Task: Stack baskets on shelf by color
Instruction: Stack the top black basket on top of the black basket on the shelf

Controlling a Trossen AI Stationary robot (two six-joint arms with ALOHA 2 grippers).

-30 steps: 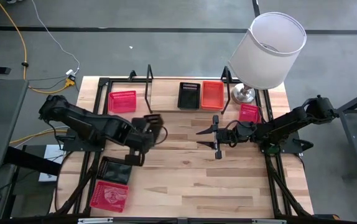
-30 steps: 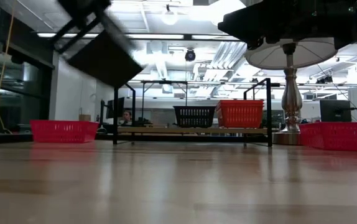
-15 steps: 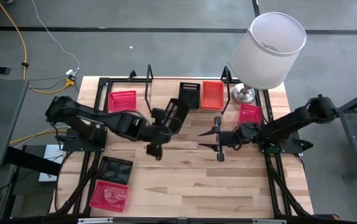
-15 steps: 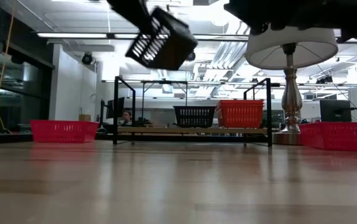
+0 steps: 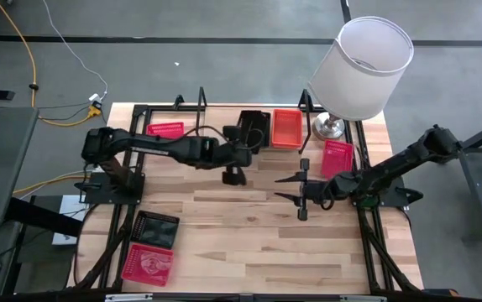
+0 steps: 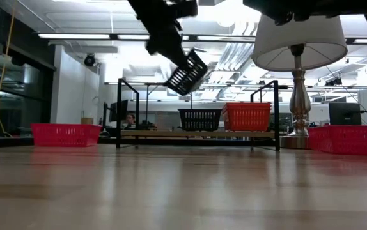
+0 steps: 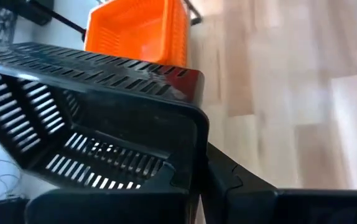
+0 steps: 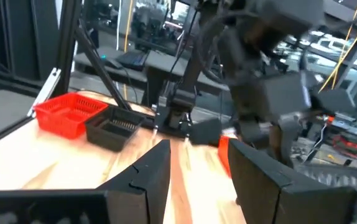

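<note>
from above, the left gripper [image 5: 243, 143] has swung across the desk [image 5: 249, 243] from its near-left part to the shelf [image 5: 201, 107], fingers clamped on a black basket [image 5: 254, 126] that now hangs over the black one already on the shelf, just beside the orange basket [image 5: 287, 127]. the right gripper [image 5: 301, 191] waits over mid-desk, fingers apart and empty, having drifted a little nearer the front. a red basket [image 5: 165, 129] sits left of the shelf, another [image 5: 337, 153] by the lamp [image 5: 361, 67], and a black-and-red pair lies at the front left corner.

from desk level, the carried basket [image 6: 187, 72] is tilted and still clear above the shelved black basket [image 6: 199, 119].

the left wrist view shows the held basket [image 7: 91, 112] filling the left half of the frame, the orange one [image 7: 138, 31] beyond.

the right wrist view shows its own spread fingers [image 8: 150, 168].

the carry looks nearly done; levelling and lowering black onto black seems next.
</note>
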